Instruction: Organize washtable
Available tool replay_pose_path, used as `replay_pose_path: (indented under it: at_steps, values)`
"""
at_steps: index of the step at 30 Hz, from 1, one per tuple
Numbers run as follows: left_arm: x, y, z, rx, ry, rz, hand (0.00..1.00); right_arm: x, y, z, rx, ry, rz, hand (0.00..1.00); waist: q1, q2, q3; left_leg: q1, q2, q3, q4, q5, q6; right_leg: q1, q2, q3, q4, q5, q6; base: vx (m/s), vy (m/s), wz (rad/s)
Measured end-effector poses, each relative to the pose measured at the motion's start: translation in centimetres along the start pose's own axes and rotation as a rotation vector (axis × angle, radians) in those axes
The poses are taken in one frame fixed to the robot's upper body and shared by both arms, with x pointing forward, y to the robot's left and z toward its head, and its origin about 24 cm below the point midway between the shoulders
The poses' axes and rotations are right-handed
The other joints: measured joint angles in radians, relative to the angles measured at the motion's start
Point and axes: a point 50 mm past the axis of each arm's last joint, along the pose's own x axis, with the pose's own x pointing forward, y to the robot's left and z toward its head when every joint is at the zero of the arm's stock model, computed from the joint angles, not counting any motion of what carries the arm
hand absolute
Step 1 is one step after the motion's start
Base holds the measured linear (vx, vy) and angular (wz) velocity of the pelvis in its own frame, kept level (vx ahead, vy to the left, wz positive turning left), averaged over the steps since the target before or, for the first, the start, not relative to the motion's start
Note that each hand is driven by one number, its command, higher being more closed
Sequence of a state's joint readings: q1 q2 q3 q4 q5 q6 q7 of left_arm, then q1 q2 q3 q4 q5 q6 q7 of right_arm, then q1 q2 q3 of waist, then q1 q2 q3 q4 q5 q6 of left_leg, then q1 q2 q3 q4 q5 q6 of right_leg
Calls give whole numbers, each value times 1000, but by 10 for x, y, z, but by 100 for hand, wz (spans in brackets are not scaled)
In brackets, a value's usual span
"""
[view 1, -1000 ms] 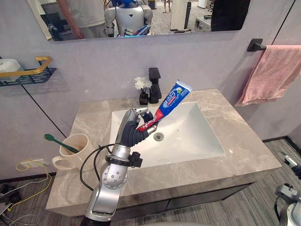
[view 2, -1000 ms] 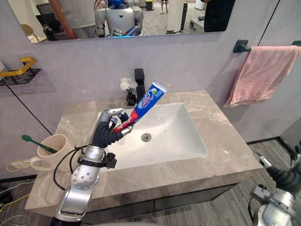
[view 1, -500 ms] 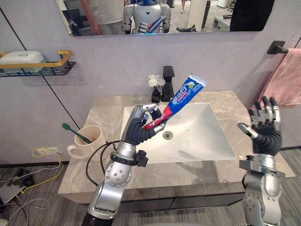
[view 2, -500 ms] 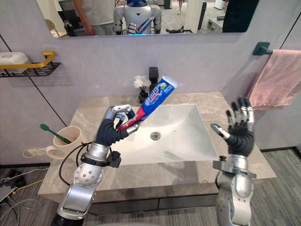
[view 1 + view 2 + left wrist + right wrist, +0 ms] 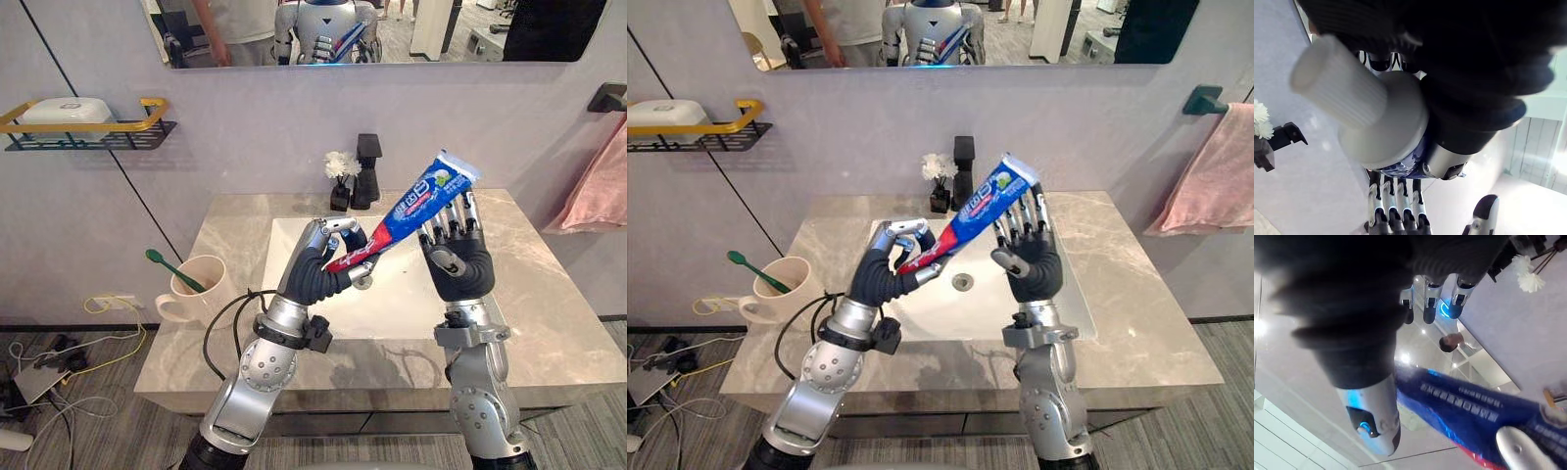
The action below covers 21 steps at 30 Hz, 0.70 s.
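A blue and red toothpaste tube (image 5: 423,199) slants up to the right over the white sink (image 5: 397,305). My left hand (image 5: 318,276) is shut on its lower end, and the white cap (image 5: 1347,93) shows close in the left wrist view. My right hand (image 5: 457,262) is raised beside the tube's upper half, open, with straight fingers (image 5: 1432,298) behind the tube (image 5: 1469,401) and the thumb (image 5: 1374,421) near it. A beige cup (image 5: 201,286) holding a green toothbrush (image 5: 165,266) stands at the counter's left.
A black faucet (image 5: 368,178) and a small vase of white flowers (image 5: 340,166) stand behind the sink. A wall shelf (image 5: 93,125) with a white soap dish hangs at the left, a pink towel (image 5: 600,186) at the right. The marble counter (image 5: 554,328) surrounds the sink.
The camera has shifted. My right hand has come up from the right side and moved left to the tube's upper end. The left hand has kept hold of the tube.
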<state>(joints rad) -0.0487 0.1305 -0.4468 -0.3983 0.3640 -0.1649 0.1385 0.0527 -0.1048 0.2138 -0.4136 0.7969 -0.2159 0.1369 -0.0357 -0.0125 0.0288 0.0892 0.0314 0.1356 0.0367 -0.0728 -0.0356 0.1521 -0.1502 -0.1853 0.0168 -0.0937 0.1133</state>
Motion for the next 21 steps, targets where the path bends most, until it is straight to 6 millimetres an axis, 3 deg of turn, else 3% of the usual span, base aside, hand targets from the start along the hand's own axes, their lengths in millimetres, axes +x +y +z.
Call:
replay_pose_path:
  at_steps: [11, 12, 21]
  values:
    - [0, -18, 1, -37, -10, -56, 100, 6, 13, -9, 97, 11, 40, 0, 0, -1, 0, 0, -1, -1, -4, 3, 1, -1, 0, -1, -2, 1, -2, 0, 0, 0]
    - [0, -18, 1, -38, -10, -56, 100, 6, 13, -9, 107, 11, 38, 100, 0, -1, 0, 0, -1, -1, -5, 3, 1, -2, 0, -1, -2, 1, -2, 0, 0, 0]
    - [5, -25, 4, -57, -41, -70, 100, 11, 16, -10, 169, -3, 56, 100, 0, -5, 2, 0, -6, -7, -38, 31, 5, -14, -1, -5, -2, 10, -5, -30, -8, 2]
